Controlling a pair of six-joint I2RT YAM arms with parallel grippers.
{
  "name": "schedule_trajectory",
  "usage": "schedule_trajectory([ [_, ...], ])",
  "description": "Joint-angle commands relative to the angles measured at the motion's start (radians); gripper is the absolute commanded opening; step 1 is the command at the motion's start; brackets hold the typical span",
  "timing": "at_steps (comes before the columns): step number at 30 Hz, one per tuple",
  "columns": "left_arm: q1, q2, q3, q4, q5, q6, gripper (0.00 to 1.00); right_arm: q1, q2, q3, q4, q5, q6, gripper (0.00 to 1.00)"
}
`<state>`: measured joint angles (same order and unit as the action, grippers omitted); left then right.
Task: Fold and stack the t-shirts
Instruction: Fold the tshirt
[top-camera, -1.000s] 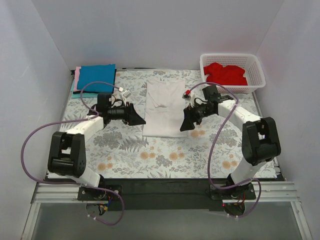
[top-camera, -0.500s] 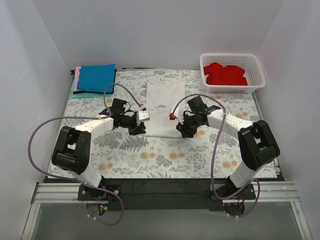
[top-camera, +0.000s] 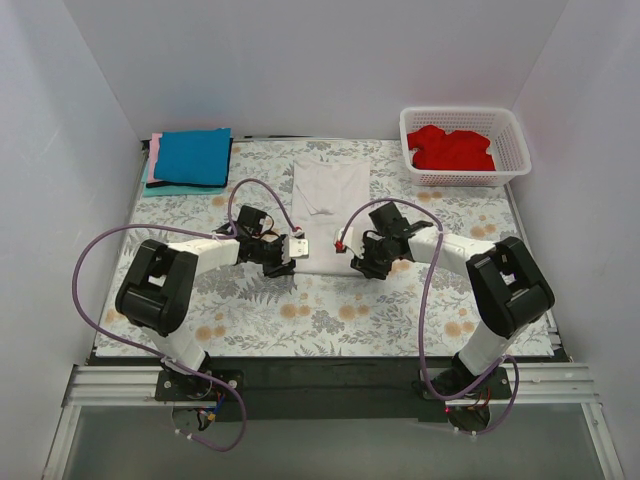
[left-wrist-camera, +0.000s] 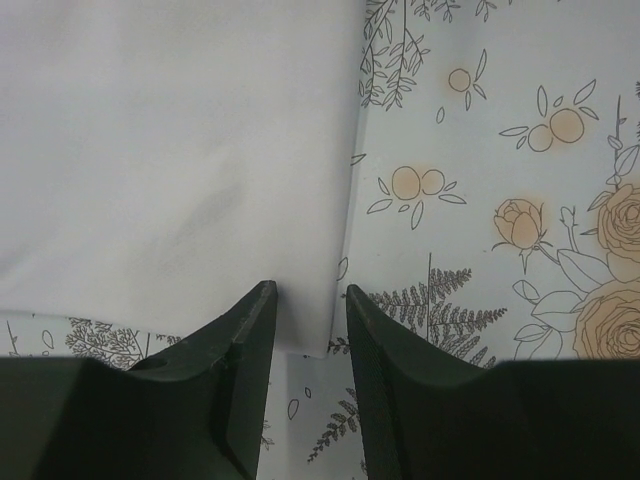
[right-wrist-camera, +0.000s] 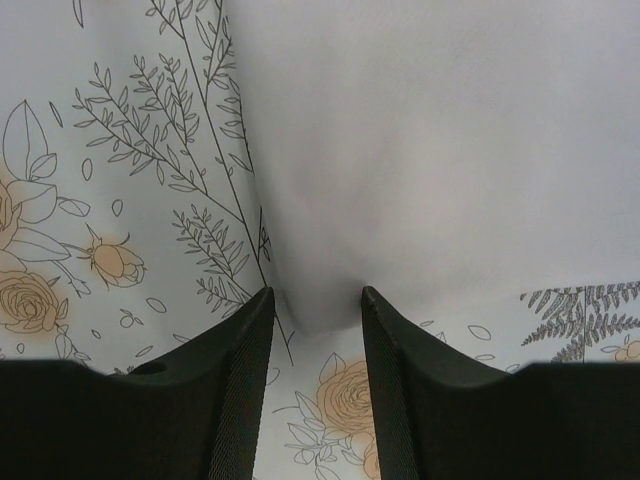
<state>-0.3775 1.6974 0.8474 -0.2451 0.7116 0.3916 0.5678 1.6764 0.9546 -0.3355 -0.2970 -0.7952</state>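
No words, numbers, brand names or signs can be read anywhere. The white t-shirt (top-camera: 330, 200), the red t-shirt (top-camera: 452, 148) and the blue t-shirt (top-camera: 192, 155) are plain, with no print on them. The flowered cloth (top-camera: 330, 310) has only drawn flowers and leaves, and the basket (top-camera: 460, 110) has no label that can be read

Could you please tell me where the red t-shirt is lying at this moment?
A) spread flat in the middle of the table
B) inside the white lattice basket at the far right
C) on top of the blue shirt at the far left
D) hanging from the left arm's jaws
B: the red t-shirt lies bunched inside the white lattice basket at the far right corner, while the shirt spread mid-table is the white t-shirt.
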Motion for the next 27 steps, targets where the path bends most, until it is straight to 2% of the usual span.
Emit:
schedule_trajectory([
  [1, -0.006, 0.027, -0.022, 0.021, -0.069, 0.041, 0.33, 0.012, 0.006, -0.028, 0.023, 0.009, -0.041, 0.47],
  [5, -0.006, 0.034, -0.03, 0.021, -0.084, 0.047, 0.29, 0.01, 0.023, -0.048, 0.026, 0.018, -0.062, 0.46],
  [7, -0.008, 0.033, -0.028, 0.017, -0.084, 0.047, 0.22, 0.01, 0.028, -0.045, 0.027, 0.025, -0.065, 0.4],
  [10, -0.008, 0.03, -0.007, -0.025, -0.075, 0.038, 0.06, 0.01, 0.034, -0.034, 0.026, 0.044, -0.067, 0.18],
  [11, -0.008, 0.019, 0.001, -0.034, -0.074, 0.03, 0.03, 0.012, 0.026, -0.021, 0.013, 0.05, -0.067, 0.02],
  [12, -0.008, 0.01, 0.016, -0.04, -0.069, 0.017, 0.0, 0.01, 0.02, -0.011, 0.004, 0.052, -0.067, 0.01],
  [17, 0.023, -0.031, 0.116, -0.121, -0.017, -0.081, 0.0, -0.008, -0.064, 0.078, -0.06, 0.047, -0.055, 0.01],
  [21, 0.058, -0.028, 0.237, -0.18, -0.012, -0.115, 0.0, -0.052, -0.078, 0.247, -0.137, 0.018, -0.05, 0.01],
  [27, 0.06, -0.061, 0.369, -0.282, 0.0, -0.125, 0.0, -0.074, -0.078, 0.395, -0.253, -0.001, -0.076, 0.01],
])
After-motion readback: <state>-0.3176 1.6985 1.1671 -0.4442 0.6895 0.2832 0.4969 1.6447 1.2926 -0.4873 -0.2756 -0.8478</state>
